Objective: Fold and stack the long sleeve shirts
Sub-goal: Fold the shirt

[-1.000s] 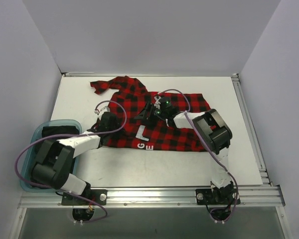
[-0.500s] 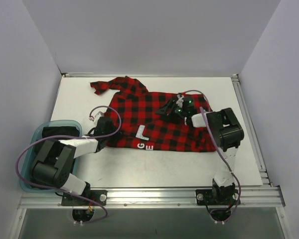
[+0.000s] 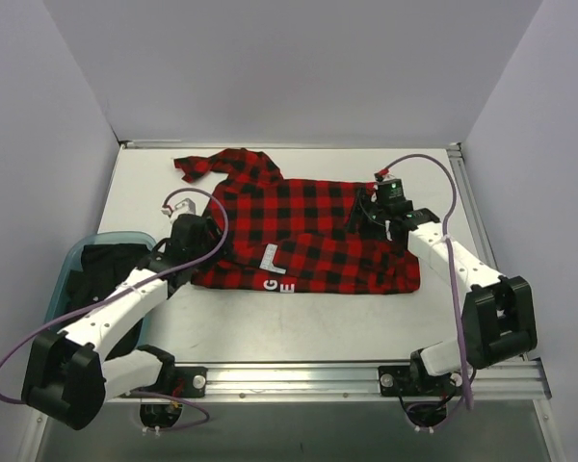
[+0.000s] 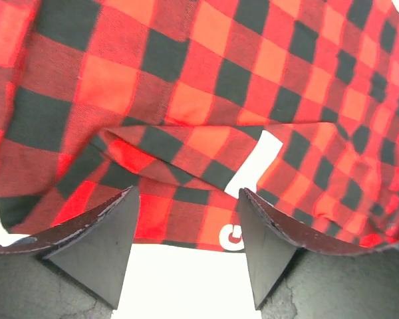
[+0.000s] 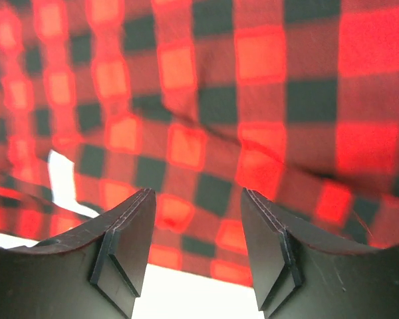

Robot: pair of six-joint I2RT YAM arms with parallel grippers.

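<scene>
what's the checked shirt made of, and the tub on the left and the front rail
Shirt: looks like soft woven cloth, perhaps flannel, matte; it wrinkles and folds limply. Tub: likely plastic, translucent teal, with a smooth rounded rim. Rail: appears to be bare metal, perhaps aluminium, silvery with lengthwise grooves.

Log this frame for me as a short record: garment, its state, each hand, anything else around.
garment: red-and-black checked shirt lying on the white table
state: looks partly folded; white lettering shows near the near hem
left hand: open, at the shirt's left edge, holding nothing
right hand: open, over the shirt's right part, holding nothing
other: teal bin at the left, dark contents
</scene>
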